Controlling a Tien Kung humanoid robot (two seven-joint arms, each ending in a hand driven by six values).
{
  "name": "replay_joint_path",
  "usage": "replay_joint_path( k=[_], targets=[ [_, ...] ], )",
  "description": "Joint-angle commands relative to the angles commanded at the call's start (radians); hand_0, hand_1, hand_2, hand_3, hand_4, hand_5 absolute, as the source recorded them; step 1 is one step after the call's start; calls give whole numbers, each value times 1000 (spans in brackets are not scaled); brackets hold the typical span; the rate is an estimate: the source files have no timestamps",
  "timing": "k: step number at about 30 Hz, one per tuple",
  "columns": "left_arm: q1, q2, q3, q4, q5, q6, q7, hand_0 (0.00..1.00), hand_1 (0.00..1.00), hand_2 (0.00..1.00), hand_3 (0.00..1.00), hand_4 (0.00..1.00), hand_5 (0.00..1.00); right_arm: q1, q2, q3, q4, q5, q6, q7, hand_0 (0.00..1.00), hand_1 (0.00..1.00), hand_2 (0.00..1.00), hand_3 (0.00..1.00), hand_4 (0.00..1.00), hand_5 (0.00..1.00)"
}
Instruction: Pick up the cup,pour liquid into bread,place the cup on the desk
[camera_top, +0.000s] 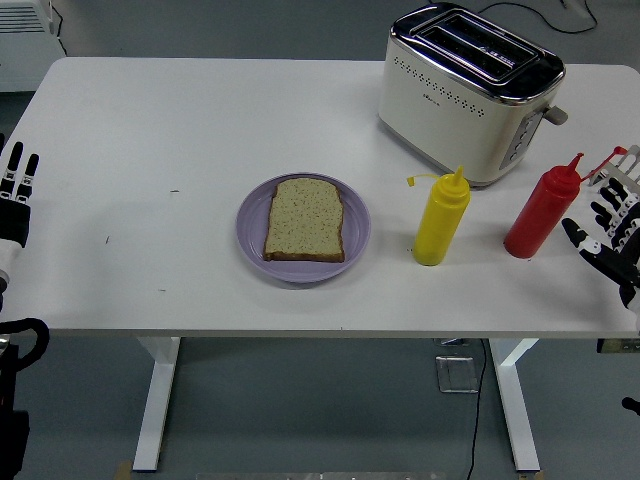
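From the head view: a white bench (200, 130), and in the middle of it a lilac plate (252, 228) with one slice of bread (305, 219) lying flat on it. Take that plate as the marker. Just to its right stands a yellow squeeze bottle (441, 220), upright, cap flipped off to the side on its strap. Further right of the plate again, a red squeeze bottle (541, 213), upright, its nozzle pointing up. No cup on show here; these two bottles are what stands in for it. Behind the plate and to the right, a cream and chrome toaster (470, 90) sits near the far edge.

Now the hands. The right robot hand (610, 232) is in at the right edge, right of the red bottle and close beside it, fingers spread loose, gripping nothing. Whether a fingertip touches the bottle, I can't tell. The left robot hand (16, 195) is held up in the air far to the plate's left, at the bench's end, fingers straight and released, holding nothing.
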Motion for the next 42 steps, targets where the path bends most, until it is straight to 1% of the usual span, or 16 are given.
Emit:
replay_joint_path(
  k=[5, 8, 17, 18, 19, 23, 24, 27, 29, 30, 32, 35, 36, 38, 41, 42],
  targets=[
    [1, 0, 1, 0, 0, 0, 0, 785, 736, 737, 694, 511, 998, 25, 3, -23, -14, 29, -17, 11, 992, 927, 971, 998, 873, 225],
    [3, 0, 1, 0, 1, 0, 0, 785, 736, 737, 694, 511, 998, 58, 3, -62, -36, 43, -17, 17, 982, 914, 954, 998, 871, 219],
    [5, -1, -3, 0, 1, 0, 0, 785, 736, 737, 694, 510, 998, 102, 0, -123, -60, 58, -23, 19, 979, 913, 954, 998, 868, 217],
    [5, -1, -3, 0, 1, 0, 0, 785, 736, 737, 694, 510, 998, 112, 0, -133, -66, 64, -28, 20, 942, 876, 923, 957, 854, 213],
    [4, -1, -3, 0, 1, 0, 0, 785, 736, 737, 694, 510, 998, 116, 0, -137, -69, 66, -30, 21, 942, 876, 923, 957, 854, 213],
    [1, -2, -6, 0, 1, 0, 0, 785, 736, 737, 694, 510, 998, 148, 4, -166, -91, 81, -55, 19, 942, 876, 923, 957, 854, 213],
    [1, -2, -6, 0, 1, 0, 0, 785, 736, 737, 694, 509, 998, 150, 5, -168, -93, 82, -58, 20, 891, 815, 838, 917, 834, 202],
    [0, -1, -9, 0, 1, 0, 0, 785, 736, 737, 694, 509, 998, 167, 6, -189, -106, 89, -86, 8, 891, 815, 838, 917, 834, 202],
    [1, -2, -11, 0, 1, 0, 0, 785, 736, 737, 694, 509, 998, 178, 5, -207, -114, 73, -115, -21, 891, 815, 838, 917, 834, 202],
    [1, -2, -11, 0, 1, 0, 0, 785, 736, 737, 694, 509, 998, 183, 4, -216, -119, 69, -129, -27, 792, 712, 686, 736, 766, 141],
    [1, -2, -11, 0, 1, 0, 0, 785, 736, 737, 694, 509, 998, 192, 4, -233, -125, 67, -156, -28, 792, 712, 686, 736, 766, 141],
    [1, -3, -12, 0, 1, 0, 0, 785, 736, 737, 694, 509, 998, 196, 5, -241, -127, 65, -175, -28, 792, 712, 686, 736, 766, 141],
    [1, -3, -12, 0, 1, 0, 0, 785, 736, 737, 694, 509, 998, 198, 6, -244, -127, 64, -185, -29, 640, 573, 545, 546, 616, 52],
    [1, -3, -12, 1, 0, 0, 0, 785, 736, 737, 694, 509, 998, 203, 6, -256, -123, 84, -221, -19, 640, 573, 545, 546, 616, 52],
    [1, -3, -11, 1, 0, 0, 0, 785, 736, 737, 694, 509, 998, 208, 5, -265, -118, 117, -248, 7, 640, 573, 545, 546, 616, 52],
    [1, -3, -11, 1, 0, 0, 0, 785, 736, 736, 694, 509, 998, 209, 5, -267, -117, 129, -253, 16, 490, 457, 492, 480, 548, 53]
  ],
)
